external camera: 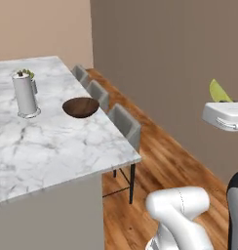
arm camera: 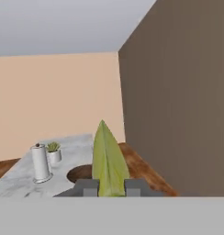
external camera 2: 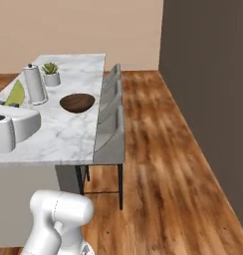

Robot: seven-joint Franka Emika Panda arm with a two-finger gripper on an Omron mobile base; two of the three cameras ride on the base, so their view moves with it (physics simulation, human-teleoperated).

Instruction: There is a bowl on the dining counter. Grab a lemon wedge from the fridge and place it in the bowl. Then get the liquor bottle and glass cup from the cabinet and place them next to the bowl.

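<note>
Lemon wedge (arm camera: pixel 108 160), a thin yellow-green sliver, sits pinched between the two dark finger tips of the tool (arm camera: pixel 110 187), its point sticking up past them. Tool is nearly closed, clamped on the wedge alone. In the left base view the wedge (external camera: pixel 218 91) rides above the white hand, off to the side of the desk and well apart from the bowl.

Landmark: wide shallow dark brown wooden bowl (external camera: pixel 80 107), resting on the white grey-veined marble desk (external camera: pixel 52 146), close to the desk edge that faces the stools. Bowl looks empty.

Step in hand, as I judge it: carry the wedge over to the bowl and let it go inside.
- Bring the tool over the middle of the bowl, not its rim; the wedge is tiny against the bowl, so centring should be easy.
- Lower close before opening, so the wedge does not bounce out.
- Keep the grip firm on the way; only a narrow part of the wedge is pinched.

Around the bowl:
- Tall white paper-towel roll (external camera: pixel 25 95) on a grey stand, near the bowl, further in from the stool edge.
- Small green plant in a white pot (external camera 2: pixel 51 73), beyond the roll.
- Row of grey stools (external camera 2: pixel 111 124) just beside the bowl's edge of the desk, above a wooden floor (external camera 2: pixel 163 164).

Nothing stands between tool and bowl; the roll is the nearest thing to clear.
</note>
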